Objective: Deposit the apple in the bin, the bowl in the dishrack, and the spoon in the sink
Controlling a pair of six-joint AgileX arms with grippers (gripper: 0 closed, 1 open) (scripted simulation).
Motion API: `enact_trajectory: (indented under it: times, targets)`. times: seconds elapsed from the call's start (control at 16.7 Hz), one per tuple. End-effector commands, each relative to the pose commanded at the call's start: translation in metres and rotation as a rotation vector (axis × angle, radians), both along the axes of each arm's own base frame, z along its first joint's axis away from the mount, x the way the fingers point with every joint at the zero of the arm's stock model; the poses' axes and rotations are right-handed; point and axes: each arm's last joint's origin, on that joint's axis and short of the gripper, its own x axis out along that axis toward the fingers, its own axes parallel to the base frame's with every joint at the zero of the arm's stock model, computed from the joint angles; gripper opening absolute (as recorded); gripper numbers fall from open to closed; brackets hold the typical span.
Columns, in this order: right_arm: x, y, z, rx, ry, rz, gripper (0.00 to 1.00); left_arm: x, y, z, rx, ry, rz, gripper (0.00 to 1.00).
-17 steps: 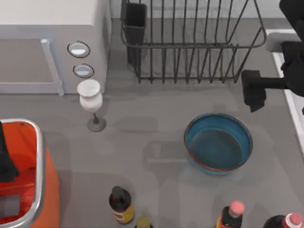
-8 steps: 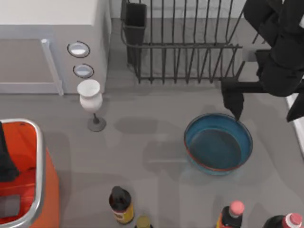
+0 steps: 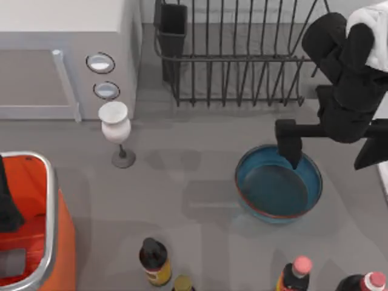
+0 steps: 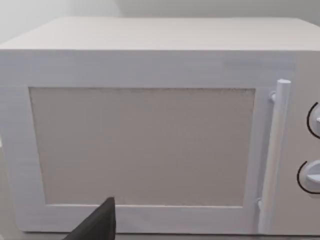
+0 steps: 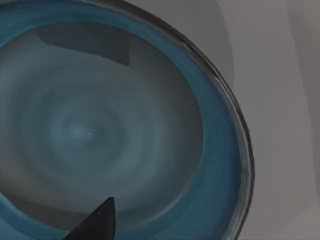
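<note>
right hand [image 3: 292, 151] hanging over the far rim of the bowl [image 3: 278, 185], grip state impossible to tell. bowl sitting on the surface [image 3: 194, 188] below the dishrack [image 3: 242, 54]. left hand [image 3: 9, 206] parked over the bin [image 3: 33, 230]. no readable bottle labels.

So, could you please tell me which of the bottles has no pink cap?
The dark bottle with the black cap and yellow label, nearest the bin; the right-hand two are pink-capped.
</note>
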Motion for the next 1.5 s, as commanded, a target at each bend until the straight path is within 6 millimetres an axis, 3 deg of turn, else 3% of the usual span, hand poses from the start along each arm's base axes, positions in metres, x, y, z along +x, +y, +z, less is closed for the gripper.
enact_trajectory:
  times: [0.24,0.54,1.32,1.5]
  targets:
    - [-0.002,0.0,-0.045,0.001,-0.002,0.0,1.0,0.0,0.0,0.0,0.0,0.0,0.0,1.0]
    - [-0.004,-0.001,-0.053,-0.002,0.004,0.0,1.0,0.0,0.0,0.0,0.0,0.0,0.0,1.0]
    - [-0.004,-0.001,-0.053,-0.002,0.004,0.0,0.02,0.0,0.0,0.0,0.0,0.0,0.0,1.0]
    - [-0.004,-0.001,-0.053,-0.002,0.004,0.0,0.0,0.0,0.0,0.0,0.0,0.0,0.0,1.0]
